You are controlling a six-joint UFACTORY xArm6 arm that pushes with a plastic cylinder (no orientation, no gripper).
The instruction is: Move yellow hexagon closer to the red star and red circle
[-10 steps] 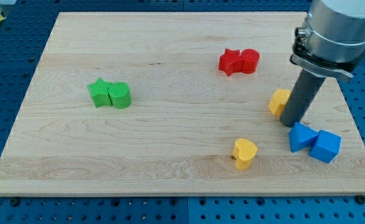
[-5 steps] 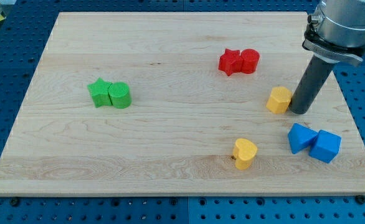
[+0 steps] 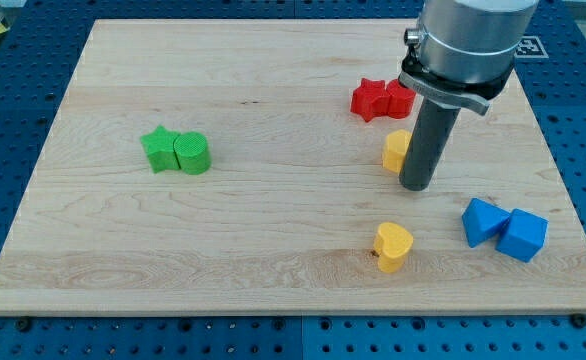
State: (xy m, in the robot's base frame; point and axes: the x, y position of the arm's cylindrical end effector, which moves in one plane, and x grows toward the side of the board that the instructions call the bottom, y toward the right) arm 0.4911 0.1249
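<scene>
My tip (image 3: 416, 186), the lower end of the straight dark rod, rests on the pale wooden board (image 3: 273, 80) and presses against the right side of the small yellow hexagon block (image 3: 396, 150); it carries no jaws, so it grasps nothing and only touches. The rod hides the hexagon's right part, so its long axis and which way it points cannot be told. The hexagon sits in the view's right half, just below the small red star block (image 3: 370, 99) and the small red circle block (image 3: 400, 98), near them but apart. Those two red blocks touch each other, and the arm's grey collar partly covers the circle. Below the tip lies a yellow heart block (image 3: 393, 246), well apart. To the view's right, two blue blocks (image 3: 505, 229) touch. At the view's left, a green star block (image 3: 159, 149) touches a green rounded block (image 3: 193, 154).
</scene>
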